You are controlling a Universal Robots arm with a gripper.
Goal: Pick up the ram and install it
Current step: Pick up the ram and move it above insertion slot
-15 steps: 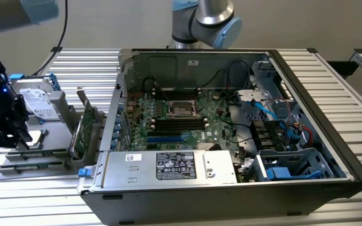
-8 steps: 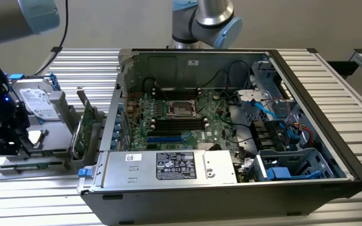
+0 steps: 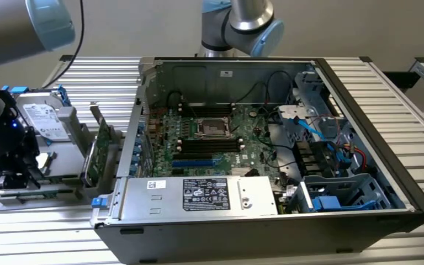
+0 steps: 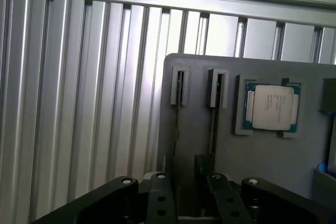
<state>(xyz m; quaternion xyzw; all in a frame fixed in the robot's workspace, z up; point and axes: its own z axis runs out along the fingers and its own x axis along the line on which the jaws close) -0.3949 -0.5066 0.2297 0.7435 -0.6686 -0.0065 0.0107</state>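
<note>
Our gripper (image 4: pixel 189 184) hangs over the grey parts tray (image 4: pixel 294 166), jaws apart and aligned with the ram (image 4: pixel 177 124) — stood on edge in the tray's brackets, we reckon, so fingers can straddle it.

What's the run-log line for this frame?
gripper: open, empty, over parts tray | ram: edge-on in tray slot, ungrasped | CPU: in tray holder | PC case: open

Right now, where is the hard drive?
On the exterior view's left, the hard drive stands in the grey tray, outside the case, beside the green card.
</note>
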